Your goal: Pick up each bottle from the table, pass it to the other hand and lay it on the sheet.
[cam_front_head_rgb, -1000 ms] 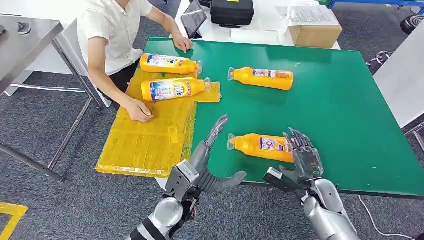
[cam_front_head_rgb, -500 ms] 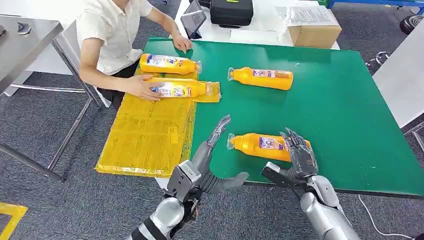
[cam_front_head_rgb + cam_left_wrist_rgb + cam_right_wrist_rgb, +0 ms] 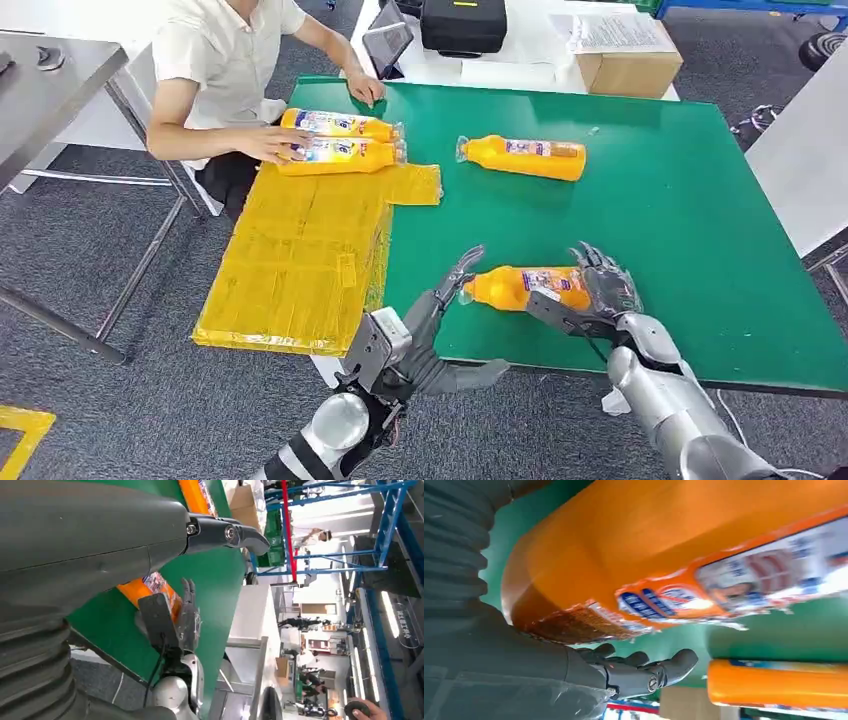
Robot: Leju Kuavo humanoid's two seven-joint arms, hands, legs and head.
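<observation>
Reaching for the orange bottle (image 3: 525,287) near the table's (image 3: 700,230) front edge, the right hand (image 3: 600,295) has yet to grip it; handover comes later, left hand (image 3: 440,330) open just beside its cap

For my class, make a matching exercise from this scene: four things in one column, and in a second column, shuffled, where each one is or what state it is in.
1. right hand
2. left hand
3. far bottle
4. yellow sheet

a. lying alone on the green table
b. reaches to grip the near bottle
c. overhangs the table's left edge
d. fingers spread, holding nothing

Pairs: 1-b, 2-d, 3-a, 4-c
</observation>
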